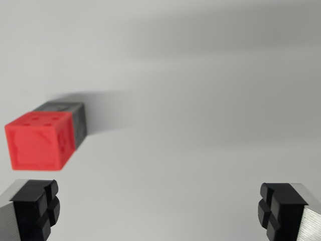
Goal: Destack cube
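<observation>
A red cube (40, 141) sits stacked on a dark grey cube (70, 116) toward the wrist view's left, seen from above so the red one faces the camera. My gripper (158, 208) is open, with its black fingertips (37, 207) at the bottom corners of the picture. Nothing lies between the fingers. The stack is off the gripper's centre, just above the fingertip on the wrist view's left and apart from it.
A plain white-grey surface (200, 125) fills the view. A soft shadow stretches from the stack toward the wrist view's right.
</observation>
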Motion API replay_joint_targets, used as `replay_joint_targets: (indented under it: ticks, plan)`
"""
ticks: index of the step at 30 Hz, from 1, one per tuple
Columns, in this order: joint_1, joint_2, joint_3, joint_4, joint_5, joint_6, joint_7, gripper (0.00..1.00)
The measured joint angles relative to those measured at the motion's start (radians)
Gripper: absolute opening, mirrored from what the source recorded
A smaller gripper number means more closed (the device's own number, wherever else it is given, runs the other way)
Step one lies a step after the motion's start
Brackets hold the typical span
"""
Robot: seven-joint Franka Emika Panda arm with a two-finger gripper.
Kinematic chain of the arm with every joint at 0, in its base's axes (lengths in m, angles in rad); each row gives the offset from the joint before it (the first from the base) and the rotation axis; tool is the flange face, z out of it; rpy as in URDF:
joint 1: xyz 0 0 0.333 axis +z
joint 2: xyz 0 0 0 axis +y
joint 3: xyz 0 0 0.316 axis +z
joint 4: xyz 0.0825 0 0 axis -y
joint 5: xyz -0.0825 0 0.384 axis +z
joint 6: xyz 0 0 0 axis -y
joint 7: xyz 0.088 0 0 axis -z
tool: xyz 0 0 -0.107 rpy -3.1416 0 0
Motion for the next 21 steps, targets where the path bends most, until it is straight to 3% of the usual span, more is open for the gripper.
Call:
replay_joint_targets:
  ticks: [21]
  plan:
    - [0.073,0.01,0.045,-0.101,0.0,0.127,0.095,1.0]
